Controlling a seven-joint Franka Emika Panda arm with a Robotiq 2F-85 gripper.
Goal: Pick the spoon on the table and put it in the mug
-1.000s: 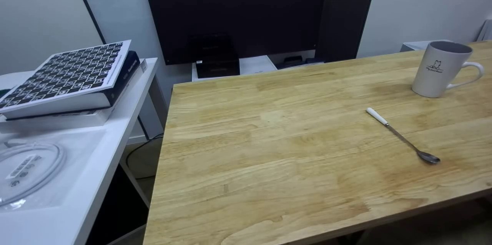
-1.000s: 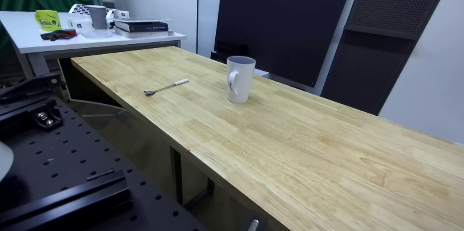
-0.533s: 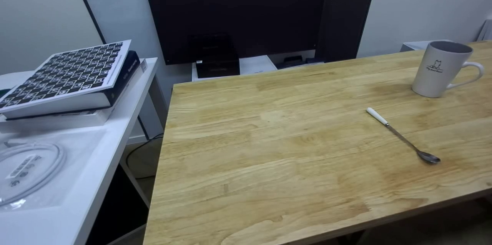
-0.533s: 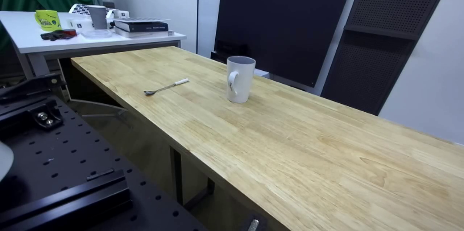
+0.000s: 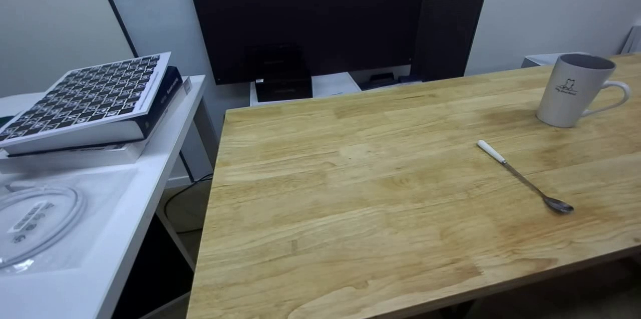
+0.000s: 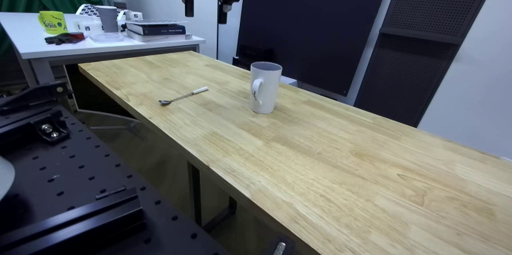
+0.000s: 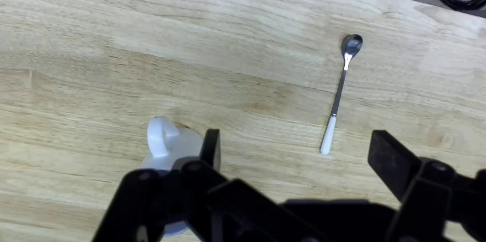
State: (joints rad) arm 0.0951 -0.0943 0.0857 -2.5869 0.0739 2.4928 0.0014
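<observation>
A slim spoon with a white handle end and silvery bowl lies flat on the wooden table point(image 5: 350, 199). It shows in both exterior views point(image 5: 523, 179) point(image 6: 200, 90) and in the wrist view point(image 7: 328, 135). The grey-white mug point(image 5: 571, 93) stands upright on the table, also in an exterior view point(image 6: 270, 91). In the wrist view the mug point(image 7: 186, 141) is partly hidden behind the left finger. My gripper point(image 6: 205, 12) is open and empty, well above the table. In the wrist view the spoon's handle end lies between and beyond the fingertips point(image 7: 297, 145).
A white side table point(image 6: 60, 49) holds books point(image 6: 156, 29), a yellow-green mug point(image 6: 53, 22) and a grey cup point(image 6: 108, 19). A black perforated plate point(image 6: 120, 175) runs along the table's near side. A dark panel point(image 6: 308, 27) stands behind the table.
My gripper has come down into the top of an exterior view, where only a tiny dark tip showed half a second ago. The spoon and mug have not moved.
</observation>
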